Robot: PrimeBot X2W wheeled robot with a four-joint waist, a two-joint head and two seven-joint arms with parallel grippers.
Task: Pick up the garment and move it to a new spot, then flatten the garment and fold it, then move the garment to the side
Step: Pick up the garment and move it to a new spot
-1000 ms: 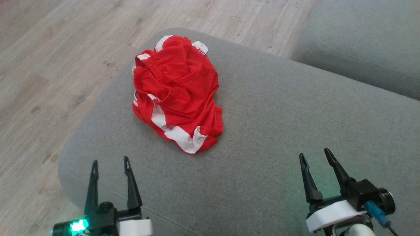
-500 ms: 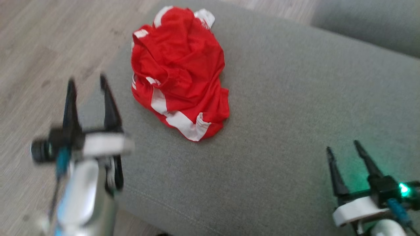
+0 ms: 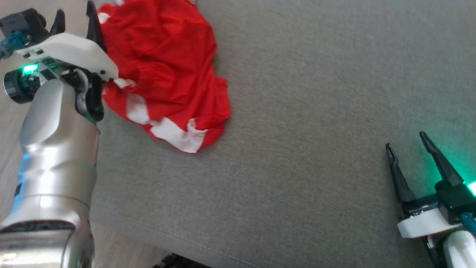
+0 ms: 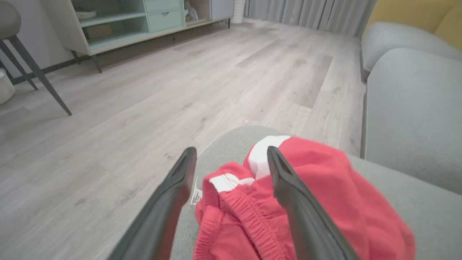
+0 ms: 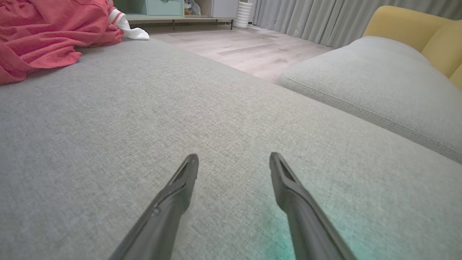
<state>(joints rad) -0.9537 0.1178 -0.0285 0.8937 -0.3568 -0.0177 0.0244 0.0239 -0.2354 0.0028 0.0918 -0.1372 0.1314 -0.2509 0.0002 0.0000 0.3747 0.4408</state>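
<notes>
We see the left gripper point(image 4: 231, 151) spread open right at the garment point(image 4: 325, 202), waistband between its fingers; the right gripper point(image 3: 405, 140), open and empty, sits well apart.

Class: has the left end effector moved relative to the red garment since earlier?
Yes: the left end effector advanced forward, from well short of the garment to its left edge.

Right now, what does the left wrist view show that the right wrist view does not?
Left wrist view, not the right: the open left gripper at the garment's elastic waistband and white label, plus dark chair legs. Right wrist view, not the left: the open right gripper over the sofa cushion, with a green glow. Both: garment, sofa cushion, wooden floor, cabinet, curtains.
</notes>
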